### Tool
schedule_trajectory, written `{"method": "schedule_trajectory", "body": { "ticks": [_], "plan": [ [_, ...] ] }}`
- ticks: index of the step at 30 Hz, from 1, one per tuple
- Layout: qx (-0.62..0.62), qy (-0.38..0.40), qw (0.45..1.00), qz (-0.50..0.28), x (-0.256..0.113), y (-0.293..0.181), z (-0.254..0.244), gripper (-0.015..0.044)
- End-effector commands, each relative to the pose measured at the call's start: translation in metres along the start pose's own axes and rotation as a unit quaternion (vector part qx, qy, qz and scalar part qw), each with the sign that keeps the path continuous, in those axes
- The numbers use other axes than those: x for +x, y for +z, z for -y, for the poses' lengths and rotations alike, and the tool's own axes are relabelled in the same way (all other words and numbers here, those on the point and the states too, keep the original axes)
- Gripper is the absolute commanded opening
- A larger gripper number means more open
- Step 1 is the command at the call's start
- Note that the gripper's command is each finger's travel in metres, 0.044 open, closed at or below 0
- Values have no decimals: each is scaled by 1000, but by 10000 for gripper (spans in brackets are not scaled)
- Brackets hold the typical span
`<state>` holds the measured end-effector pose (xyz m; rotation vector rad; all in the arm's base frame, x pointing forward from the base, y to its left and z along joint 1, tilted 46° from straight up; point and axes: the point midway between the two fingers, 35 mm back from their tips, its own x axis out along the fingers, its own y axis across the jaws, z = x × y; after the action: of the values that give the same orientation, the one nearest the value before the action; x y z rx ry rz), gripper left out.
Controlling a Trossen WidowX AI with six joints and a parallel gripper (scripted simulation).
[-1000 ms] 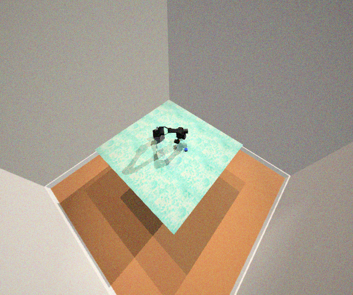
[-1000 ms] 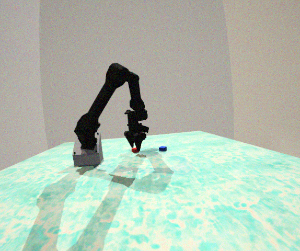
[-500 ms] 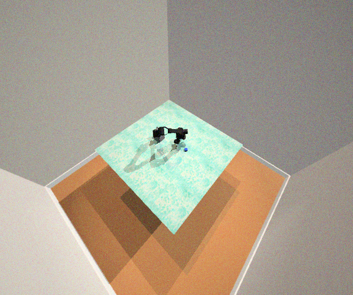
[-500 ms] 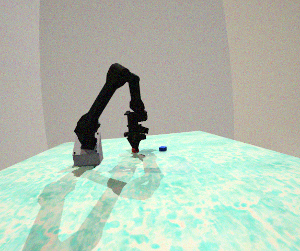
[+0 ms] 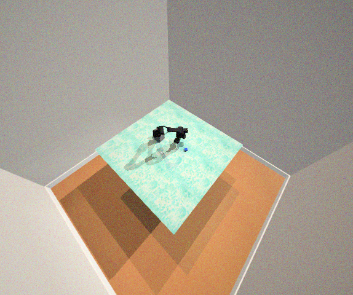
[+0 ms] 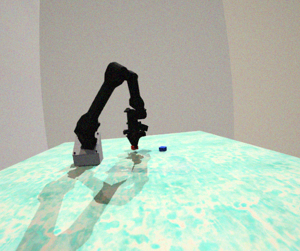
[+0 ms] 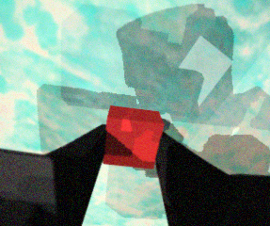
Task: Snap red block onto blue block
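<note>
The pincer (image 5: 176, 141) (image 6: 135, 146) (image 7: 132, 134) points straight down and is partly closed, its two dark fingers pressed against opposite sides of the red block (image 6: 133, 147) (image 7: 133, 137). The fingers stand apart by just the width of the block, which sits right between their tips, with its lower end showing below the pincer from the side. Seen from above, the red block cannot be made out. It looks to be very slightly off the worktop (image 5: 176, 196) (image 6: 212, 202) (image 7: 12, 118), though the gap beneath it is too small to judge surely.

The blue block (image 5: 185, 149) (image 6: 162, 148) rests on the worktop near the pincer, on the side away from the arm's base, and touches neither the pincer nor the red block. The two blocks are apart, so they are not joined.

Behind and above the pincer, the black arm (image 5: 173, 129) (image 6: 101, 94) rises from its grey base (image 6: 88, 160), bends at a high elbow and comes down to the wrist. Shadows of the arm spread over the pale turquoise worktop around and below the pincer. Well beyond the pincer, past the worktop's edges, lies an orange-brown floor (image 5: 259, 196).
</note>
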<state>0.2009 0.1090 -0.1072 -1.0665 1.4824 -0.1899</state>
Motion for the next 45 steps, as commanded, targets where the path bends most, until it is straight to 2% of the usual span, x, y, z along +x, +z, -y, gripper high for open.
{"method": "schedule_trajectory", "body": {
  "ticks": [1, 20, 45],
  "plan": [
    [5, 5, 1000, 6, -17, 4, -1, 0],
    [5, 5, 1000, 4, -104, -9, 1, 0],
    [-123, 11, 992, 16, -80, 80, 39, 0]
  ]
}}
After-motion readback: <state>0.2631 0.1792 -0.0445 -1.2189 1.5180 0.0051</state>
